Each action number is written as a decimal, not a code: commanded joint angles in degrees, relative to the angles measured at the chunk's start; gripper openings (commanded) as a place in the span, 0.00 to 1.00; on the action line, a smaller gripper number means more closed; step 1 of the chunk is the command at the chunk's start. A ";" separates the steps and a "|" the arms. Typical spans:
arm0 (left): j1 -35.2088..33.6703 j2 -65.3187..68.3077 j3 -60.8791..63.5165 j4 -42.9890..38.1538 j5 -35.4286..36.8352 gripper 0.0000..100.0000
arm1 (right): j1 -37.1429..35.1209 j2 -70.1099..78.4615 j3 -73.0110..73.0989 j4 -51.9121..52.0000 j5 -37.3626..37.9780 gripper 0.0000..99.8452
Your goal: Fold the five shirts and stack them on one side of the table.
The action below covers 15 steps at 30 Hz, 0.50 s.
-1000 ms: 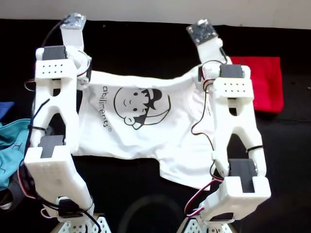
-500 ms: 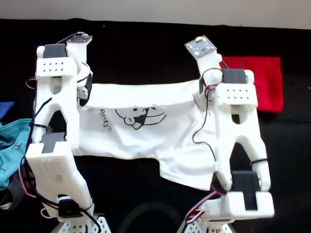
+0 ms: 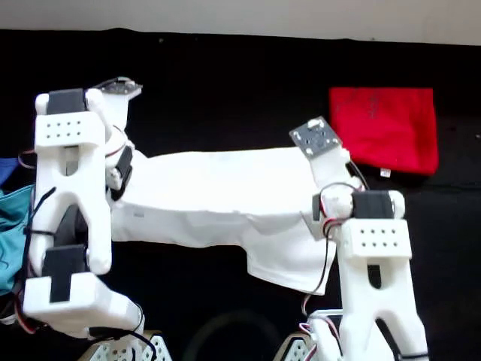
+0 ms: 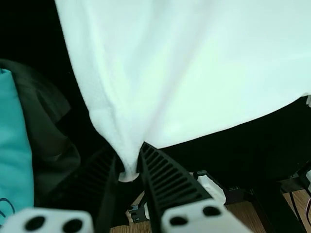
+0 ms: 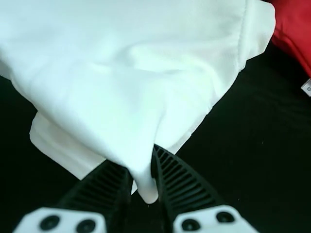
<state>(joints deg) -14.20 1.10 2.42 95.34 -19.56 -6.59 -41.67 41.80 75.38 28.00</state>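
A white shirt (image 3: 225,199) lies across the middle of the black table, its far half folded toward the near side so the print is hidden. My left gripper (image 4: 129,175) is shut on the white shirt's (image 4: 184,73) left edge, pinching a fold of cloth. My right gripper (image 5: 144,187) is shut on the white shirt's (image 5: 126,82) right edge. In the high view the left gripper (image 3: 120,169) and the right gripper (image 3: 322,197) hold the two ends of the fold. A folded red shirt (image 3: 387,128) lies at the far right.
A pile of teal and blue shirts (image 3: 11,226) sits at the table's left edge, with teal cloth (image 4: 14,160) beside the left gripper. The red shirt's corner (image 5: 294,29) lies close to the right gripper. Bare black table (image 3: 225,83) stretches behind the white shirt.
Both arms have pulled toward the near side, carrying the shirt's far edge over itself. The printed face, visible a second ago, is now covered by the fold.
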 commanded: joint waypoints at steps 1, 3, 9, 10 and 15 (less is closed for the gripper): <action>-0.40 -7.52 10.51 -4.75 -0.62 0.01 | -0.13 -7.08 3.30 2.68 -0.26 0.01; -0.40 -9.45 15.43 -7.38 -0.62 0.01 | -0.13 -9.54 5.58 3.74 -0.18 0.01; -0.48 -11.03 24.92 -14.15 -0.70 0.01 | -0.31 -14.46 14.02 3.56 -0.09 0.01; -0.48 -11.03 25.63 -15.38 -0.70 0.01 | -0.31 -15.08 14.81 3.56 -0.09 0.01; -0.48 -11.03 28.44 -19.34 -0.70 0.01 | -0.40 -17.01 15.96 5.05 -0.09 0.01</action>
<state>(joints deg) -14.20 -7.43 30.29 78.02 -19.82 -6.68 -57.32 57.63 79.34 28.00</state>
